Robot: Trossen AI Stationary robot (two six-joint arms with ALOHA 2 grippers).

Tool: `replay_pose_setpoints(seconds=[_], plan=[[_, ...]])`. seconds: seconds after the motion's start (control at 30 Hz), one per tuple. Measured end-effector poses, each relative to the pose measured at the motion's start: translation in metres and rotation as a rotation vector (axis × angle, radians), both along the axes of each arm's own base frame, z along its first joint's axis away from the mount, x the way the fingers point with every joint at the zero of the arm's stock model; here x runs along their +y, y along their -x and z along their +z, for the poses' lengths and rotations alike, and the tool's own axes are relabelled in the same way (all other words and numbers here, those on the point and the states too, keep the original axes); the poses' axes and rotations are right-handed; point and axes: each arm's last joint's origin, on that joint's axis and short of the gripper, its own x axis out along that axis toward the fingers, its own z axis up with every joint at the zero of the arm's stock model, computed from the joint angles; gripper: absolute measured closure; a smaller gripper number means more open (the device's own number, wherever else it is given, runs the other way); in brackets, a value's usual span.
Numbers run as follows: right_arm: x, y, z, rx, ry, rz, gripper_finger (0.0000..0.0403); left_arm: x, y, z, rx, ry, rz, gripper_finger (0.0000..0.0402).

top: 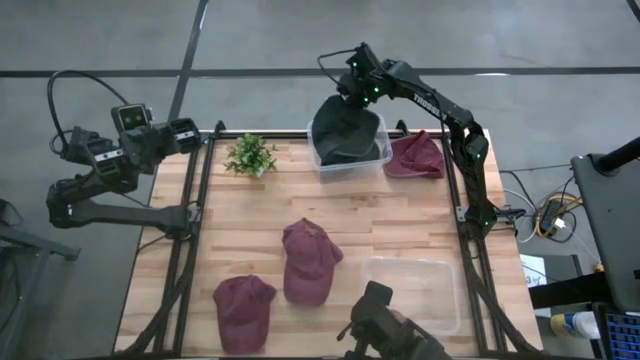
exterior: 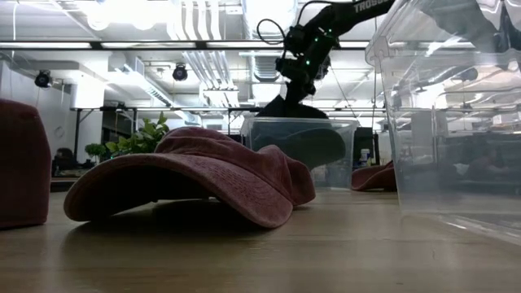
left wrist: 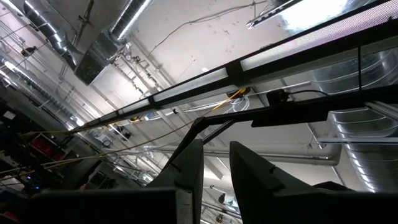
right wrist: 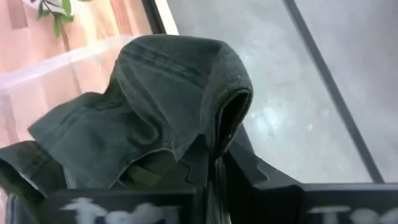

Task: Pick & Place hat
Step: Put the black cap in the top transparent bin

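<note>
A dark green hat [top: 347,133] hangs from my right gripper [top: 360,98] over the far clear bin [top: 384,160]; the gripper is shut on it. The low view shows its lower part [exterior: 308,145] down inside that bin. Three maroon hats lie on the table: one mid-table [top: 308,262], resting on its brim and crown, one near the left front [top: 243,310], and one by the bin at the far right [top: 415,156]. My left gripper [top: 186,131] waits off the table's far left corner, its fingers [left wrist: 189,177] a little apart and pointing at the ceiling. My right gripper [right wrist: 211,158] pinches a fold of the dark hat's cloth [right wrist: 221,112] between its two fingers, coming from above. The cloth drapes over and around the fingers [right wrist: 199,163], more than one layer. The hat hangs below the gripper with its lower part inside the far bin.
A second clear bin [top: 412,290] stands at the near right of the table. A small green plant [top: 250,155] sits at the far left. Bare wood lies between the mid-table hat and the far bin. Black rails [top: 200,200] run along the table's sides.
</note>
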Motion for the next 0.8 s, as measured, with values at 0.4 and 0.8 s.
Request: replay_pose_setpoints(seconds=[0.4, 0.8], plan=[[0.015, 0.017, 0.043, 0.001, -0.012, 0.117, 0.0388, 0.000, 0.000, 0.000, 0.000, -0.001, 0.001, 0.0330], [0.030, 0.027, 0.043, -0.050, -0.248, 0.240, 0.0388, 0.000, 0.000, 0.000, 0.000, 0.000, 0.002, 0.0330]])
